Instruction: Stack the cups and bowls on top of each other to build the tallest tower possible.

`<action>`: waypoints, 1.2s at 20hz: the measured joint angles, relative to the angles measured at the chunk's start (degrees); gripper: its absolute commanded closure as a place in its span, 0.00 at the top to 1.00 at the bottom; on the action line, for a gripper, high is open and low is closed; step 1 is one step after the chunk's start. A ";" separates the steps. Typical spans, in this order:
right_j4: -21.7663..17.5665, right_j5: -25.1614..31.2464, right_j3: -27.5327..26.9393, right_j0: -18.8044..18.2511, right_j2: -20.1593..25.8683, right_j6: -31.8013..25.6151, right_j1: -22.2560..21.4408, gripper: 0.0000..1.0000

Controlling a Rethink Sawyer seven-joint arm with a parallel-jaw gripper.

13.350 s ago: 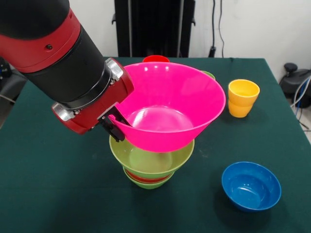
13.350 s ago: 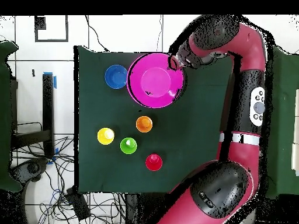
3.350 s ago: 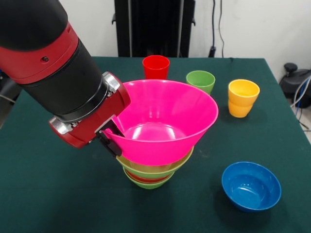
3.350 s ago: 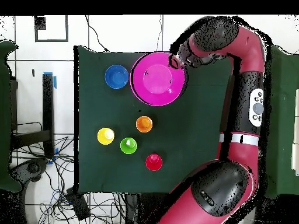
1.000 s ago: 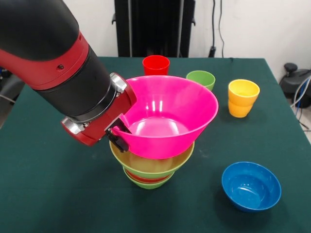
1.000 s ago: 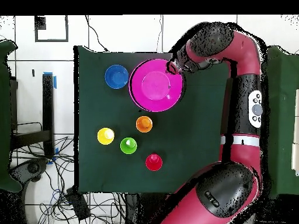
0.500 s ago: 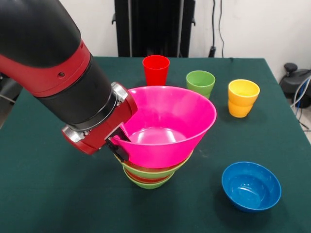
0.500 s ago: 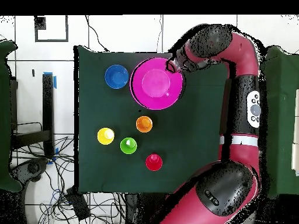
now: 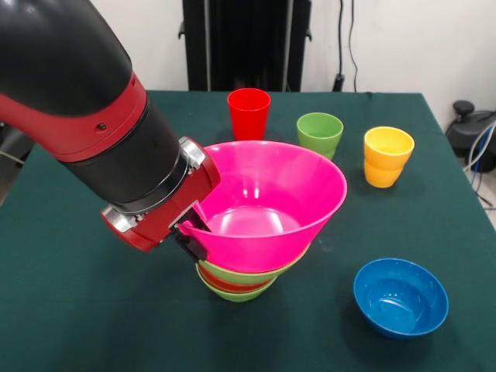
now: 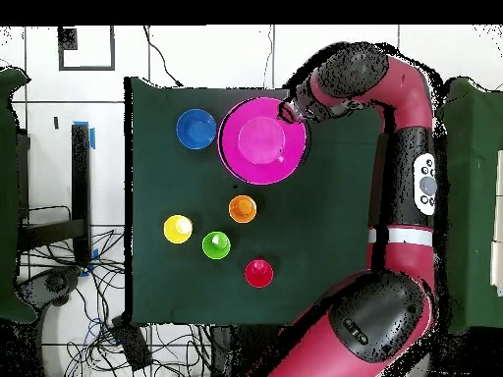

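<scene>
Pink bowl (image 9: pixel 271 205) tops the tower, pincer (image 9: pixel 192 232) clamped on its rim; blue bowl (image 9: pixel 401 297) beside.

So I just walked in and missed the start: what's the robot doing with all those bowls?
The gripper is shut on the rim of the pink bowl, which sits nested on the tower of green and red-orange bowls. The blue bowl lies apart on the table. The red cup, green cup and yellow cup stand behind, unstacked; the overhead view also shows an orange cup.
</scene>
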 measured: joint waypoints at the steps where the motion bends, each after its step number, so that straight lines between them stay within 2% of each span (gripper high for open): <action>1: 0.00 0.00 0.00 0.00 0.00 0.00 0.00 0.00; 24: -1.20 0.01 -0.01 0.00 0.01 0.00 -0.06 0.00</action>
